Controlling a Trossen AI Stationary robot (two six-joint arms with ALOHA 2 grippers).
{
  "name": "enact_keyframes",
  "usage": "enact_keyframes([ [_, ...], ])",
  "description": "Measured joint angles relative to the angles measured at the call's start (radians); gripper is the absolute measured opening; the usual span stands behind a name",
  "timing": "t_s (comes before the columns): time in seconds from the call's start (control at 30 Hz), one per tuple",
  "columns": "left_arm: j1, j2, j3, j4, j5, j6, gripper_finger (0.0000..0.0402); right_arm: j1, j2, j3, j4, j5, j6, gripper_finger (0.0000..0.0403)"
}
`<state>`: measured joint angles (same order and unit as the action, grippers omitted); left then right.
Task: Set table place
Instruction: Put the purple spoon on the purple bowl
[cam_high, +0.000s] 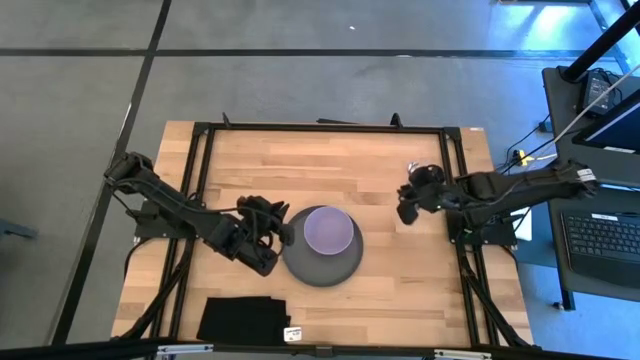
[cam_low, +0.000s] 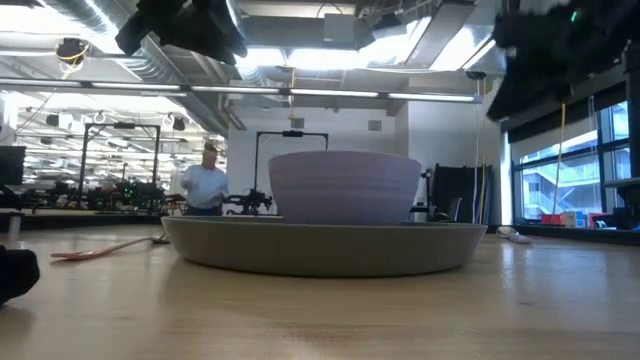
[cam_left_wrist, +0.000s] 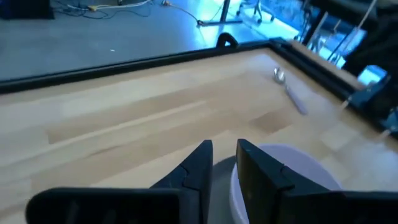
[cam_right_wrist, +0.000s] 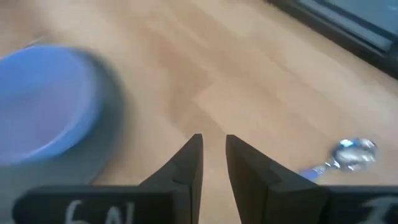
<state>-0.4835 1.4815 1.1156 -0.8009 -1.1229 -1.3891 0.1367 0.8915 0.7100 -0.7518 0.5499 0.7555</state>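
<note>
Two pieces already placed: lilac bowl (cam_high: 328, 230) sits in the dark grey plate (cam_high: 322, 265) at mid-desk (cam_high: 400, 270). Cutlery not yet set, so that's the step in hand, I'd judge. Spoon (cam_right_wrist: 348, 155) lies near the desk's far right corner, just beside the right end effector (cam_right_wrist: 213, 155), whose fingers are slightly apart w/ nothing between. Fork (cam_low: 105, 248) lies on the desk off to the plate's side in the low view. Left end effector (cam_left_wrist: 224, 163) hovers at the plate's left edge, narrow gap, empty. Next: right arm drops onto the spoon handle, pinches, carries it beside the plate. Black cloth (cam_high: 243, 320) at front edge. Writing on the right end effector is only partly in view; can't read it.
</note>
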Motion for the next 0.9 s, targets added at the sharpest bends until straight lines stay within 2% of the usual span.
enact_keyframes([
  [0.2, 0.001, -0.010, 0.000, 0.001, -0.041, 0.039, 0.0055, -0.074, 0.033, -0.255, 0.341, 0.170, 0.128, 0.0074],
  [0.33, 0.001, -0.010, 0.000, 0.002, -0.042, 0.039, 0.0049, -0.114, 0.077, -0.384, 0.514, 0.211, 0.177, 0.0074],
  [0.53, 0.001, -0.010, 0.000, 0.002, -0.048, 0.039, 0.0040, -0.156, 0.102, -0.417, 0.501, 0.244, 0.213, 0.0074],
  [0.8, 0.024, -0.010, 0.000, 0.002, -0.066, 0.039, 0.0027, -0.163, 0.123, -0.380, 0.502, 0.205, 0.205, 0.0074],
  [0.9, 0.028, -0.010, 0.000, 0.001, -0.048, 0.039, 0.0023, -0.163, 0.123, -0.380, 0.513, 0.156, 0.166, 0.0074],
])
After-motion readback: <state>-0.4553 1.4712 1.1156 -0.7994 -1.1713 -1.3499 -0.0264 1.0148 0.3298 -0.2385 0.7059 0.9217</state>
